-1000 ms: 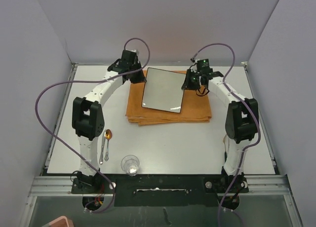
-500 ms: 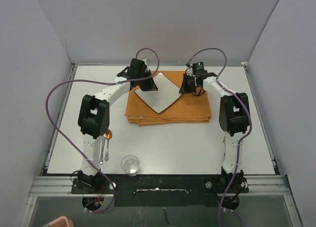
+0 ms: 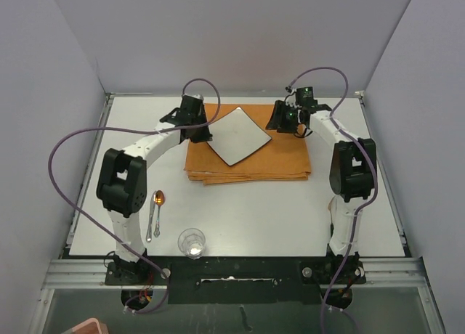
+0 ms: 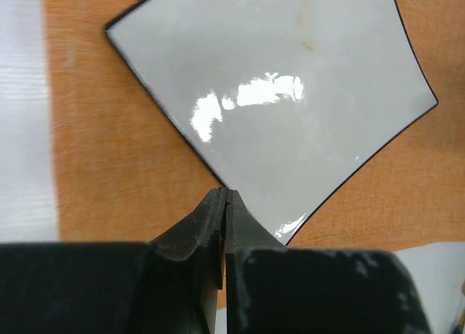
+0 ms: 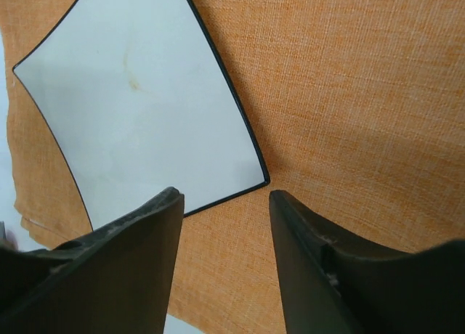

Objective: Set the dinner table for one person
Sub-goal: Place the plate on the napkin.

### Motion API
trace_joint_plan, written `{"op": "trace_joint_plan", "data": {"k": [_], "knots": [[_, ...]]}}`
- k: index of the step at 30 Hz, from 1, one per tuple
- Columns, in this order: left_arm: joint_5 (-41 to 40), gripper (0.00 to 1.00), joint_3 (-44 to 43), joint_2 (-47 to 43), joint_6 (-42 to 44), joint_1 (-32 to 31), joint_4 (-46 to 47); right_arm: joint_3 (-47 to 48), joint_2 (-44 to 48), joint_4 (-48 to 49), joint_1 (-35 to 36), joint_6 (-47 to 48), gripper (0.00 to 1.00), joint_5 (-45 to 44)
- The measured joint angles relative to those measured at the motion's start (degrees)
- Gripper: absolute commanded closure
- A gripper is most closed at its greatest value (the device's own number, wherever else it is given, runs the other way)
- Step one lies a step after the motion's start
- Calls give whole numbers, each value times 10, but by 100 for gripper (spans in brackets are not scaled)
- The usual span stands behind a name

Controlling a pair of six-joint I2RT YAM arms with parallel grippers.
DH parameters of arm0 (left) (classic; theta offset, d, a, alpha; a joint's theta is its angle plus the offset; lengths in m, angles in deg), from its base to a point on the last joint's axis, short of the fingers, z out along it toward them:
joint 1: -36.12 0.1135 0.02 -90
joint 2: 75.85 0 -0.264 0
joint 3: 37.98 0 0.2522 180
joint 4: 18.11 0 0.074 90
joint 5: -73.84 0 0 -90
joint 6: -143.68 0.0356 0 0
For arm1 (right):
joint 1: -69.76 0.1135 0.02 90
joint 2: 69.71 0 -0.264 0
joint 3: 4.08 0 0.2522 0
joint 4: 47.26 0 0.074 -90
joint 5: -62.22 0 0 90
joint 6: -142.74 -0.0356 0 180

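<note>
Since half a second ago the small square white plate with a thin black rim (image 3: pixel 237 134) has slid a little toward the right side of the folded orange cloth (image 3: pixel 290 163). The right gripper (image 5: pixel 225 196) has spread its fingers and backed off from the plate, and the left arm has swung out to the left.

Nearest the arm bases, a short clear drinking glass (image 3: pixel 192 242) stands upright, well in front of the cloth's near left corner. Just beyond it and further left, a spoon with a copper-coloured bowl (image 3: pixel 158 199) and a silver utensil (image 3: pixel 150 223) lie side by side, also clear of the cloth.

All of this rests on the dinner table (image 3: pixel 254 210), the large matte white tabletop that runs from the arm bases to the back wall, with the cloth lying on its far middle part.

The plate lies on the cloth, turned cornerwise like a diamond, left of the cloth's centre. The left gripper (image 4: pixel 225 197) is over the cloth's left part, jaws pressed together, its tips at the plate's near left edge. Whether they pinch the rim cannot be told. The right gripper hangs over the cloth's far right part with a moderate gap between its jaws, holding nothing, and the plate's right corner shows through that gap.
</note>
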Motion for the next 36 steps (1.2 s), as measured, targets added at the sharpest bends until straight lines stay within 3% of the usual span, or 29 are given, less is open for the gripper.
{"op": "trace_joint_plan", "data": {"k": [5, 6, 13, 23, 36], "knots": [[-89, 68, 80, -100, -26, 10, 8, -14, 16, 9, -12, -10, 42, 21], [-94, 65, 94, -112, -34, 14, 14, -16, 16, 9, -15, -12, 42, 24], [-73, 64, 154, -112, -70, 49, 42, -17, 10, 1, -17, -19, 50, 37], [15, 65, 154, -52, -95, 56, 136, -28, -10, 4, -10, -25, 52, 49], [46, 66, 130, 2, -108, 56, 151, -29, -37, 5, -9, -26, 56, 49]]}}
